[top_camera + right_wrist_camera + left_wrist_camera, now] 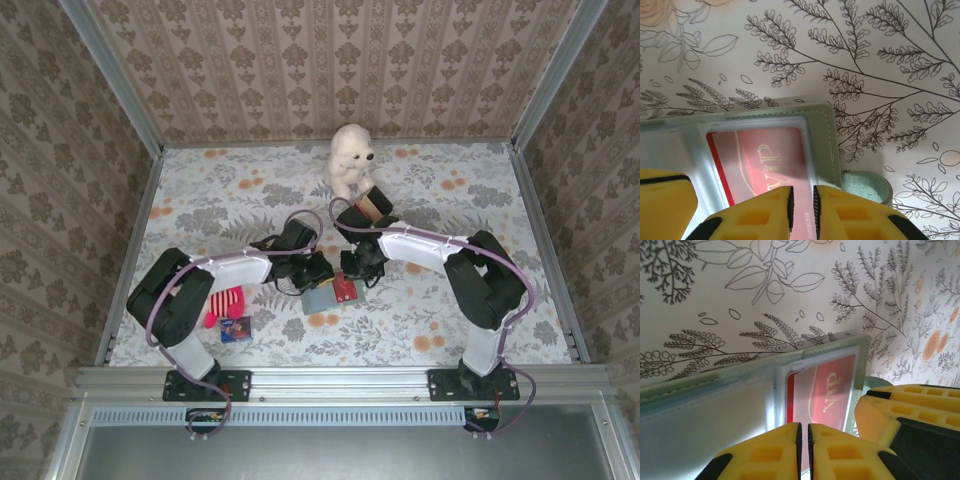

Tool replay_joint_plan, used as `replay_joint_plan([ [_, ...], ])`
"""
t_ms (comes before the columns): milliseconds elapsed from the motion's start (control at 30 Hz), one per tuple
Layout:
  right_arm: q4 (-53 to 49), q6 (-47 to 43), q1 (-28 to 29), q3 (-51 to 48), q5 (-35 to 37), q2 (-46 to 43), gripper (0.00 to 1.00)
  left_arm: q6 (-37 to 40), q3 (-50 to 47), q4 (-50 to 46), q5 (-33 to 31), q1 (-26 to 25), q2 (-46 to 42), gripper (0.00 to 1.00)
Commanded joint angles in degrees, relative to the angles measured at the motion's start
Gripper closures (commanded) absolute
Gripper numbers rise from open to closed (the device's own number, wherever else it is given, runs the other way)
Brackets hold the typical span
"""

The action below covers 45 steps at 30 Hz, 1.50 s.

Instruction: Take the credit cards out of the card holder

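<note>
Red card [760,160] in card holder [822,145] lies under near-closed left pincer [804,445] and right pincer [802,205].

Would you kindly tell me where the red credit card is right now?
In the top view, the red credit card sits in the right-hand half of the open card holder at table centre, beside the tips of the left gripper and right gripper.
</note>
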Motion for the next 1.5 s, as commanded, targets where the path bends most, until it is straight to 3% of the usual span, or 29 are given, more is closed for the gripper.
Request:
replay_joint_plan([
  [0,-1.49,0.54,0.10,0.27,1.19,1.70,0.80,-0.61,-0.64,0.42,1.32,-0.40,1.11,0.86],
  [400,-0.90,0.30,0.10,-0.56,1.04,3.37,0.77,0.92,0.01,0.82,3.78,-0.27,4.34,0.86],
  [967,2.36,0.29,0.02,-1.97,-3.95,4.58,0.85,2.60,-0.85,0.64,4.12,0.82,3.59,0.86],
  [1467,3.09,-0.05,0.02,-1.97,-5.66,4.87,0.86,3.88,-1.17,3.94,8.08,1.70,3.97,0.85],
])
